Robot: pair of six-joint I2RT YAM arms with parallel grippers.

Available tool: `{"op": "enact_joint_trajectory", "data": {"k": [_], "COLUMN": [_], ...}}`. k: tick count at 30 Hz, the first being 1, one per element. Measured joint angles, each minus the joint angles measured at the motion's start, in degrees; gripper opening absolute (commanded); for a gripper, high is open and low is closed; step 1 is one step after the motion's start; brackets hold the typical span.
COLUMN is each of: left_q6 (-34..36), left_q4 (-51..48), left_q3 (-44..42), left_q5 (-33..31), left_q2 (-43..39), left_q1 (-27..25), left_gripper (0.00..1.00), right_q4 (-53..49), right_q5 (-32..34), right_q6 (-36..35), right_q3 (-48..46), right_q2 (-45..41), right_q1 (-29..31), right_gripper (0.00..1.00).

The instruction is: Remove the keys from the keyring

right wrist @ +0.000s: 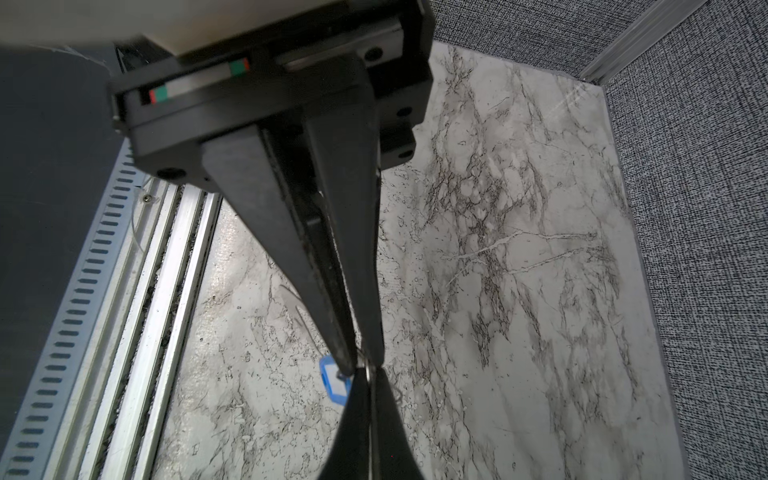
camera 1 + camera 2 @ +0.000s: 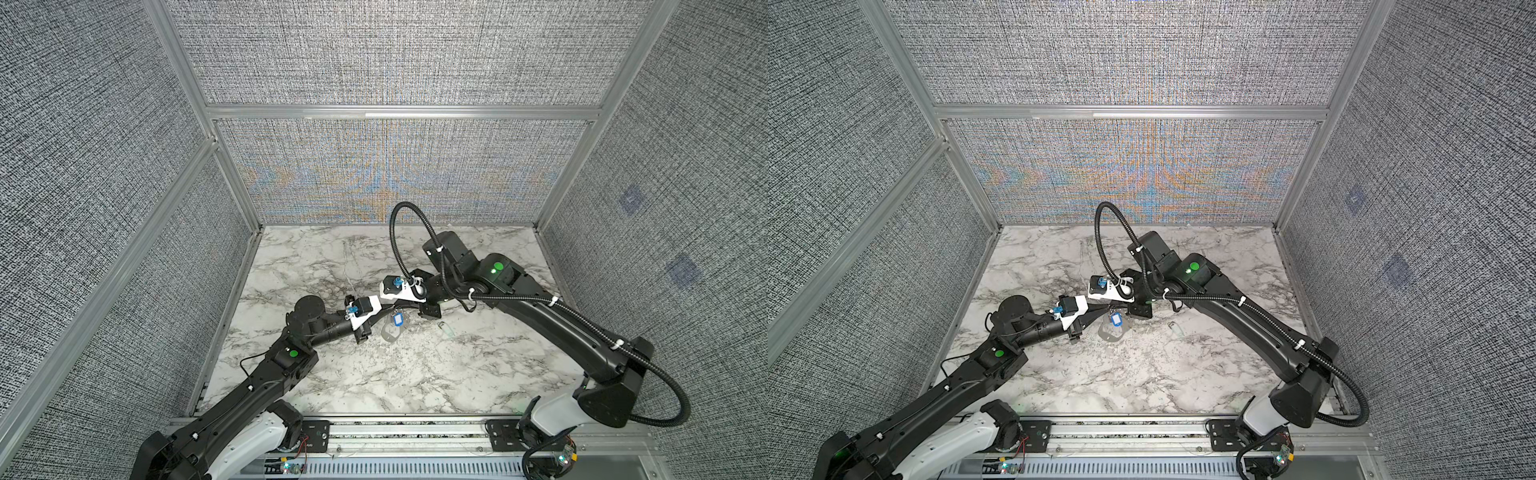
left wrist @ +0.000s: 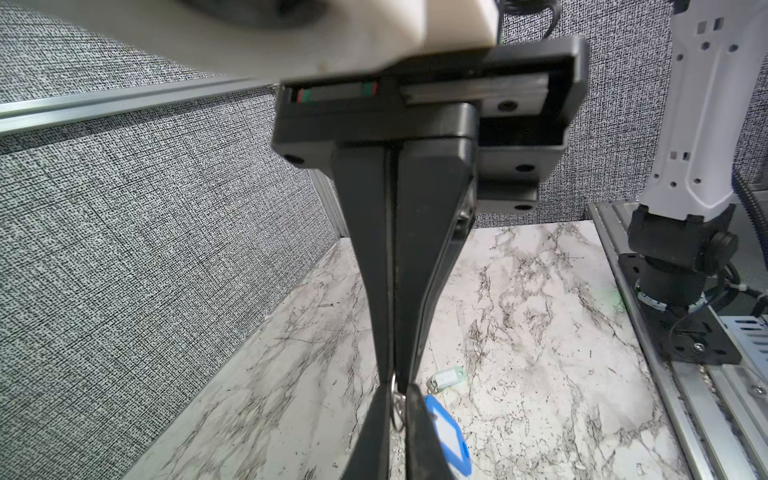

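Left gripper, fingers pressed nearly together, pinches the keyring just beside its blue tag. The grey holed plate shows just beside that tag. Right gripper, fully closed, nips the same ring, tip to tip.

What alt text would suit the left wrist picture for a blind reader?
The left gripper and right gripper, both black and closed, meet tip to tip over a marble table, pinching a small metal keyring. A blue tag hangs beside them; a pale green tag lies on the table.
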Motion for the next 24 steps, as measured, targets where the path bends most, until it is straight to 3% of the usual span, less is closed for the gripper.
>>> {"op": "enact_joint_trajectory", "data": {"k": [8,19,24], "left_q6": [-0.4,-1.5,-3.5], "left_q4": [-0.1,-0.4,0.2], "left_q3": [0.6,1.4,1.1], "left_q5": [0.0,1.0,1.3], "left_q2": [0.4,1.1,0.9], "left_q1": [0.0,0.0,0.0], "left_gripper": [0.00,0.00,0.00], "right_q4": [-0.3,-0.3,0.8], "right_q5": [0.5,1.4,1.7], "right_q6": [-0.9,-1.7,-1.7], "right_q3": [-0.1,-0.2,-1.5], "right_q2": [-0.5,-0.9,-2.1], "right_q1": [0.1,0.1,0.1], "right_gripper": [0.00,0.00,0.12]}}
